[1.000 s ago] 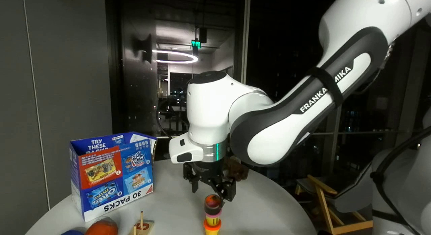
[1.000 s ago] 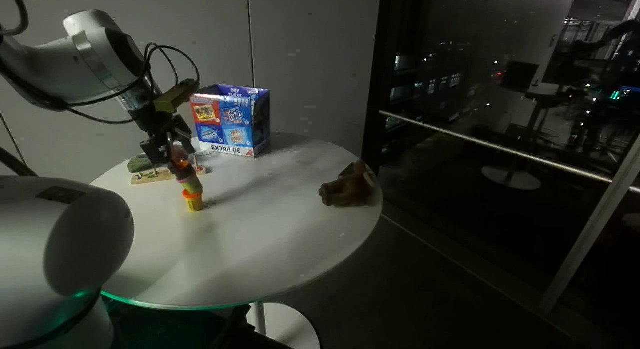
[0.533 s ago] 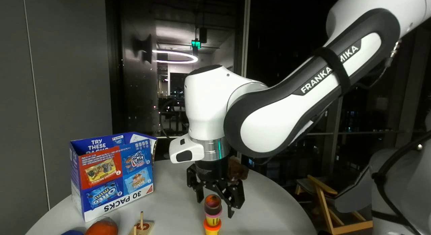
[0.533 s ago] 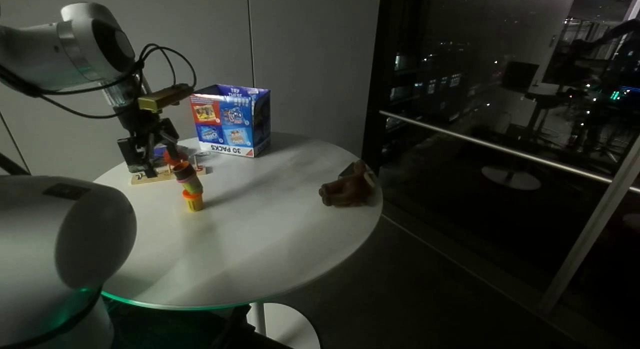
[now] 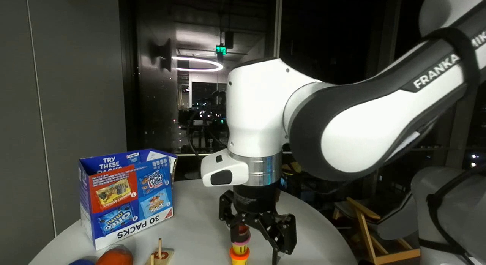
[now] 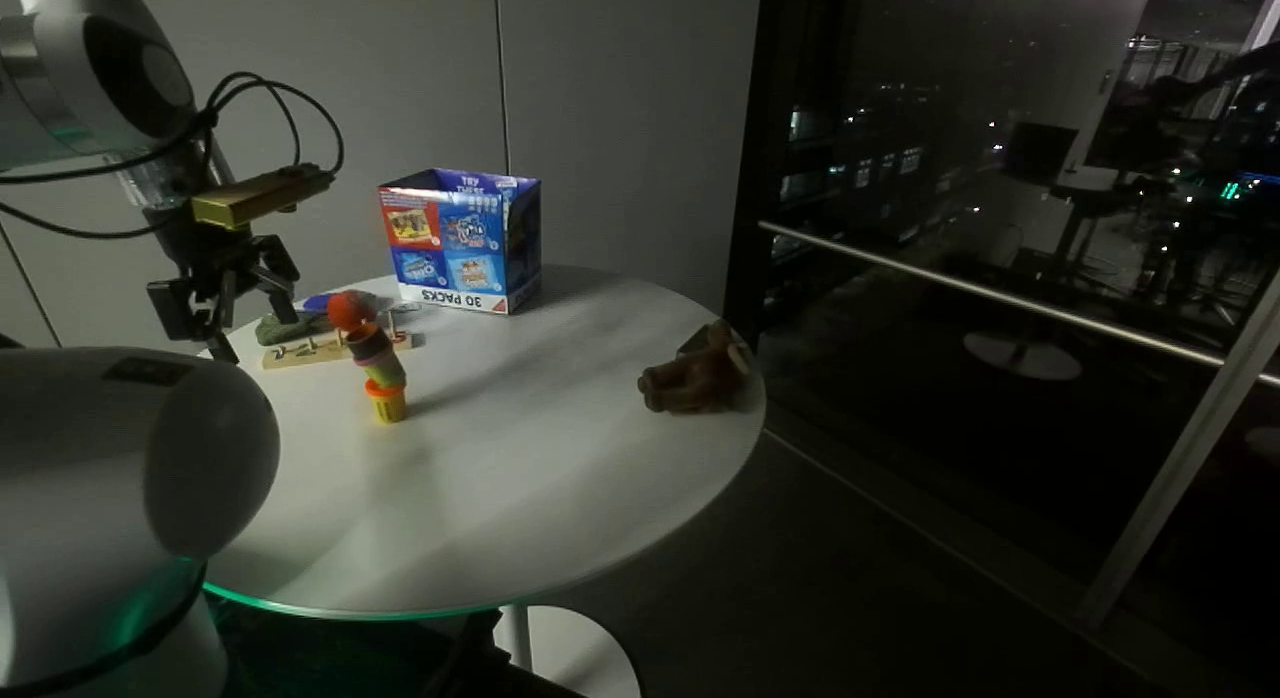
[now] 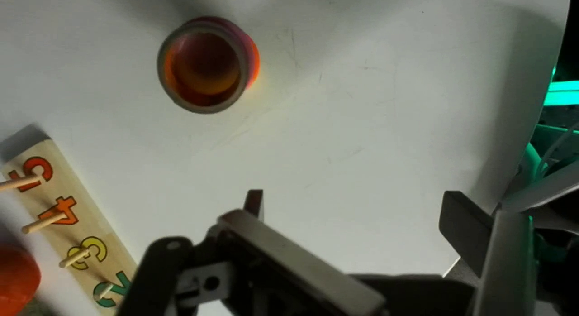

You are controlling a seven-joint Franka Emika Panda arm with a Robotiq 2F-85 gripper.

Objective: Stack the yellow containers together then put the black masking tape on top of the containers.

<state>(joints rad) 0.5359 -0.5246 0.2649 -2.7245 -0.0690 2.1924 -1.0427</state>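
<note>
Hovering gripper [image 6: 258, 336]: is standing wide-jawed, holding nothing, left of the stack [image 6: 379, 366] in an exterior view.
Black tape [image 6: 367, 344]: is sitting on top, clear of the jaws.
Upper yellow tub [image 6: 382, 369]: is resting on its mate, seemingly leaning leftward.
Lower yellow tub [image 6: 388, 407]: is standing on the table [image 6: 560, 418].
Gap: is probably favouring a leftward retreat.

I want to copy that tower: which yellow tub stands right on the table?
The bottom tub, with the orange rim: it stands on the table. The pink-rimmed tub sits on it, under the black tape.
</note>
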